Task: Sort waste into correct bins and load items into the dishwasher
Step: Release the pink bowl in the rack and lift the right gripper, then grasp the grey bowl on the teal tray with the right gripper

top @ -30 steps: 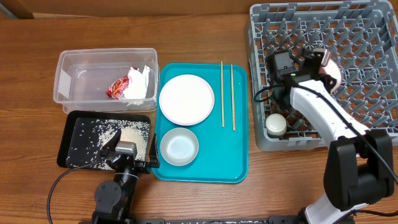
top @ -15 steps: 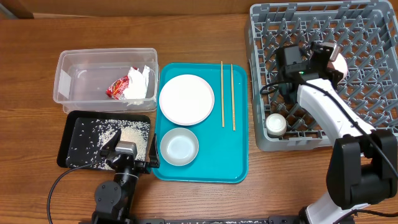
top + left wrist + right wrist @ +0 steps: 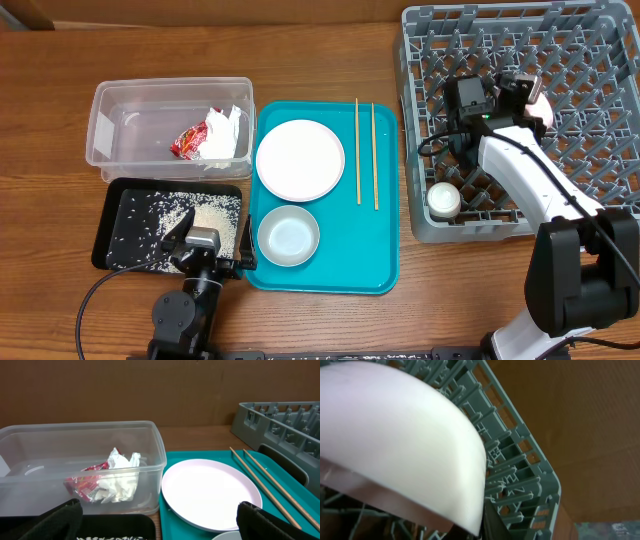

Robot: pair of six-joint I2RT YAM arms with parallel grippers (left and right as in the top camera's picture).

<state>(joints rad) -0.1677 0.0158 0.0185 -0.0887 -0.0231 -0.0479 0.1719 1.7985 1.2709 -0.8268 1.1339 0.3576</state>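
My right gripper (image 3: 522, 92) is shut on the rim of the pale pink bowl (image 3: 541, 108) and holds it tilted over the pegs of the grey dish rack (image 3: 590, 60). In the right wrist view the bowl (image 3: 405, 440) fills the frame above the rack (image 3: 520, 460). The white cup (image 3: 444, 200) stands in the rack's near left corner. The plate (image 3: 300, 160), white bowl (image 3: 288, 236) and two chopsticks (image 3: 366, 152) lie on the teal tray (image 3: 370, 250). My left gripper (image 3: 205, 240) is open and empty at the black tray (image 3: 110, 240), which holds rice (image 3: 190, 212).
The clear tub (image 3: 110, 110) holds the red wrapper (image 3: 188, 142) and white paper (image 3: 222, 140). The left wrist view shows the tub (image 3: 150, 435), the wrapper (image 3: 82, 482), the plate (image 3: 210, 492), the chopsticks (image 3: 265, 477) and the rack's corner (image 3: 280, 417).
My right gripper has moved the pink bowl only slightly over the rack. The left arm has not moved.
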